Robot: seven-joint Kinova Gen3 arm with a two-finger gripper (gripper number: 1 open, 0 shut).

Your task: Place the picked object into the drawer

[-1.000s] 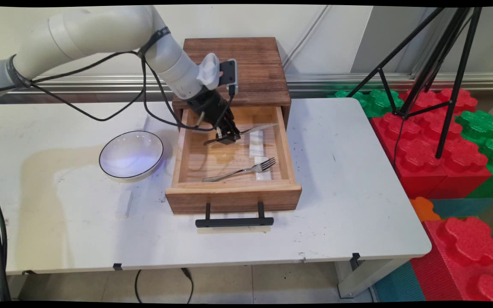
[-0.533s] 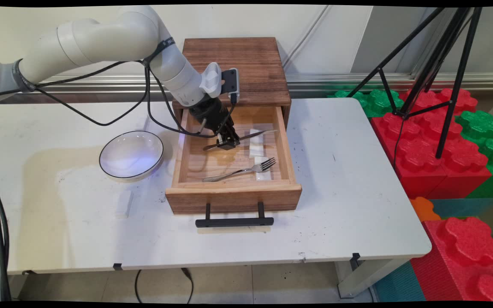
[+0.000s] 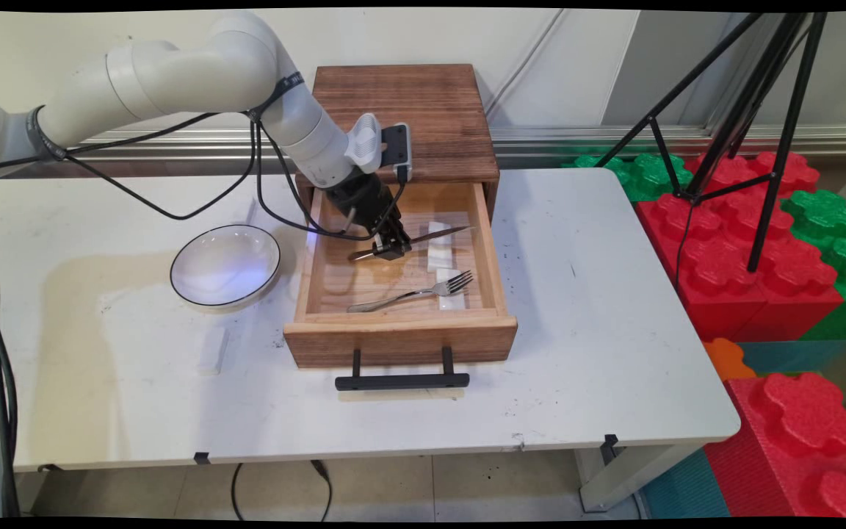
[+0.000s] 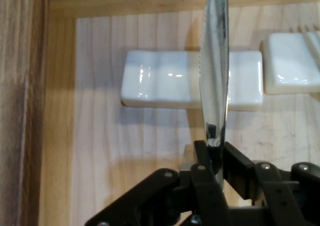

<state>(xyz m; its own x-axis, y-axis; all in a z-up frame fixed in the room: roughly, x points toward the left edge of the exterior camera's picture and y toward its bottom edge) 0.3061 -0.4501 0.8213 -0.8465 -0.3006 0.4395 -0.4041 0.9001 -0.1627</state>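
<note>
My gripper (image 3: pixel 391 248) is inside the open wooden drawer (image 3: pixel 399 328), shut on a metal table knife (image 3: pixel 430 236). In the hand view the gripper (image 4: pixel 215 158) pinches the knife (image 4: pixel 215 71) near the base of the blade, and the blade runs straight away over a white rectangular cutlery rest (image 4: pixel 165 86). That rest (image 3: pixel 439 246) lies in the drawer's right half, just under the blade. A fork (image 3: pixel 412 293) lies nearer the drawer front, its tines on a second white rest (image 3: pixel 452 300). The edge of the second rest (image 4: pixel 292 68) shows at the right of the hand view.
The drawer belongs to a small dark wooden cabinet (image 3: pixel 408 117) at the table's back. A white bowl with a dark rim (image 3: pixel 225 264) sits left of the drawer, and a white block (image 3: pixel 213 349) lies in front of it. A black tripod (image 3: pixel 746 110) and foam blocks (image 3: pixel 761 257) stand right of the table.
The gripper has moved down in the drawer with the knife, bringing the blade lower over the white rest. Fork, bowl and drawer have not moved.
</note>
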